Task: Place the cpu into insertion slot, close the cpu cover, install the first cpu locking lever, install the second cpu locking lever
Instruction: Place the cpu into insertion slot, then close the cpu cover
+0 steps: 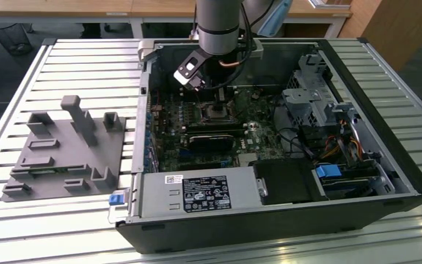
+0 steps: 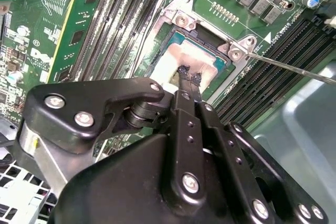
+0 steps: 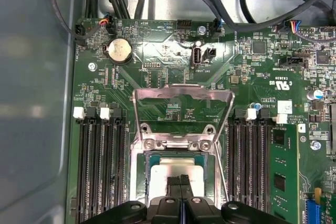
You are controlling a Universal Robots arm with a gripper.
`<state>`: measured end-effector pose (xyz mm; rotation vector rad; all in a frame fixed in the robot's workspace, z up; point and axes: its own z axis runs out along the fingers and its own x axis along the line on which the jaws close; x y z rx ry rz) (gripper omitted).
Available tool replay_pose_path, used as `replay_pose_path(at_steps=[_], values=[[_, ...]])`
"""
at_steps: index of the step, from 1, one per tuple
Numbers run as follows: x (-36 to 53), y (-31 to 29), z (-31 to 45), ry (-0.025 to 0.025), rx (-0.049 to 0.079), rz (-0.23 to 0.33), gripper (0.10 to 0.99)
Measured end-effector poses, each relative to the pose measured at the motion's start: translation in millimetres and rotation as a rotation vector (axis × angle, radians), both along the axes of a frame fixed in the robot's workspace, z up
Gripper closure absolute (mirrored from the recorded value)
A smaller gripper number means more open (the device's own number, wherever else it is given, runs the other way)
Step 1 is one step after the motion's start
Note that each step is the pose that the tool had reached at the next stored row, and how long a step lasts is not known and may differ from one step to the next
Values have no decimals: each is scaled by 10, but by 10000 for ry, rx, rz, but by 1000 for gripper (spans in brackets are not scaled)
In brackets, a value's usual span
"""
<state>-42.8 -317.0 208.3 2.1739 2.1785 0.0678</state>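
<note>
The cpu (image 2: pixel 176 59) lies flat in the insertion slot (image 2: pixel 223 66) on the green board, silvery face up, and it also shows in the first wrist view (image 3: pixel 163 171). My gripper (image 2: pixel 189 75) is shut, its black fingertips (image 3: pixel 180 180) together and resting on or just above the middle of the cpu. The cpu cover (image 3: pixel 182 94) stands swung open on its hinge at the slot's far edge. A thin wire locking lever (image 2: pixel 294 68) sticks out free from one corner of the slot. In the exterior view the gripper (image 1: pixel 209 99) hangs over the slot (image 1: pixel 215 114) inside the open case.
Rows of long black memory slots (image 3: pixel 100 166) flank the socket on both sides. A black module (image 1: pixel 212 140) lies just in front of the socket, and a power supply (image 1: pixel 196 193) in front of that. A grey holder fixture (image 1: pixel 64 148) sits on the slatted table at the exterior view's left.
</note>
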Motion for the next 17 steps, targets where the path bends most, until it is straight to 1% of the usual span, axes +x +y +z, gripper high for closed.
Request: replay_pose_path(at_steps=[17], values=[[0, 0, 74, 8, 12, 0, 965]])
